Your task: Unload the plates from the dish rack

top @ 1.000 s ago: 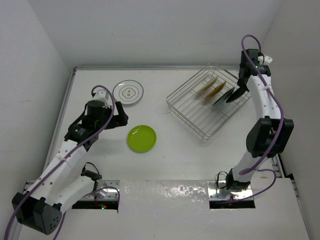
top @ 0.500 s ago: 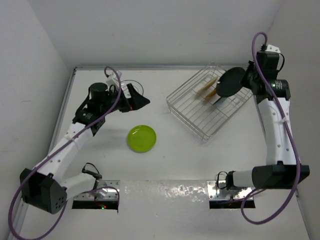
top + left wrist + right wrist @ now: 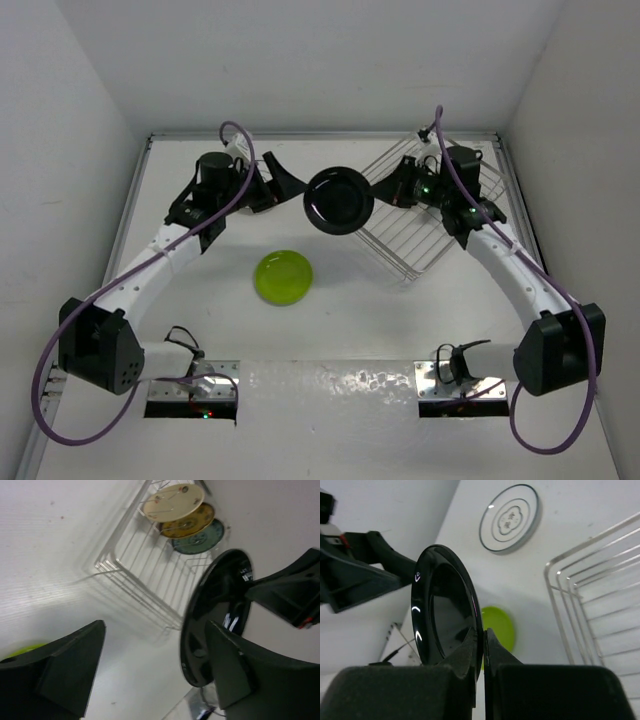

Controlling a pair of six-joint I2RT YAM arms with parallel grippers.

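Note:
A glossy black plate (image 3: 339, 202) hangs roughly flat in the air above the table's middle. My right gripper (image 3: 381, 192) is shut on its right rim; the right wrist view shows both fingers pinching the plate (image 3: 445, 615). My left gripper (image 3: 292, 192) is open at the plate's left edge. In the left wrist view the plate (image 3: 215, 610) sits against the right finger (image 3: 230, 675), and the jaws stand wide apart. The wire dish rack (image 3: 432, 232) holds a cream plate (image 3: 172, 502), a mustard plate (image 3: 187, 521) and a teal plate (image 3: 197, 536), all on edge.
A lime green plate (image 3: 283, 277) lies flat on the table in front of the left arm. A white printed plate (image 3: 509, 518) lies flat at the back left, hidden by the left arm in the top view. Walls enclose the table on three sides.
My right arm lifted the black plate out of the rack and carried it left to the middle. My left arm swung right and reached its open gripper up to the plate.

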